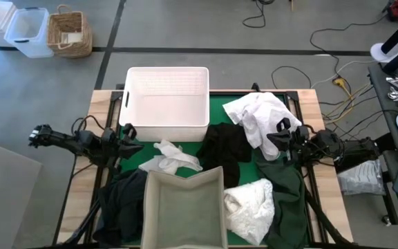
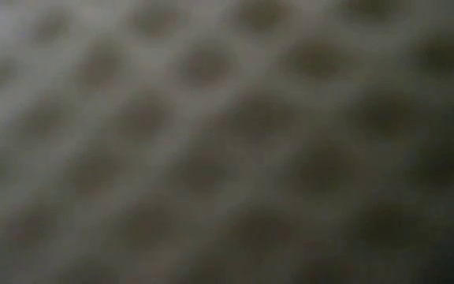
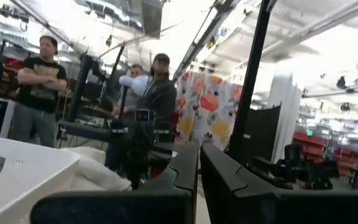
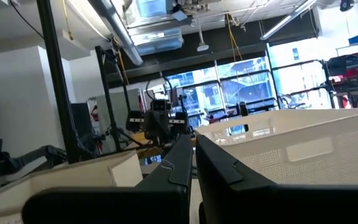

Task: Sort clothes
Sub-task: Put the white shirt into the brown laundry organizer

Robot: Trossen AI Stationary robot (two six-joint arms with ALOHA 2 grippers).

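Clothes lie spread on the green mat (image 1: 216, 111). There is a white garment (image 1: 258, 116) at the far right, a black one (image 1: 226, 145) at the middle and a small white one (image 1: 170, 158) beside it. A dark green one (image 1: 121, 204) lies near left, a white one (image 1: 249, 207) near right and a dark green one (image 1: 287, 197) beyond that. My left gripper (image 1: 133, 147) (image 3: 199, 163) is shut and hovers at the mat's left edge beside the white basket (image 1: 168, 102). My right gripper (image 1: 275, 142) (image 4: 193, 152) is shut and hovers at the right, above the clothes. Both point slightly upward.
A grey fabric bin (image 1: 184, 207) stands at the near middle of the table. On the floor at far left are a wicker basket (image 1: 69, 32) and clear plastic bins (image 1: 27, 31). People (image 3: 39, 87) stand in the room beyond. The low view shows only a blurred dotted surface close up.
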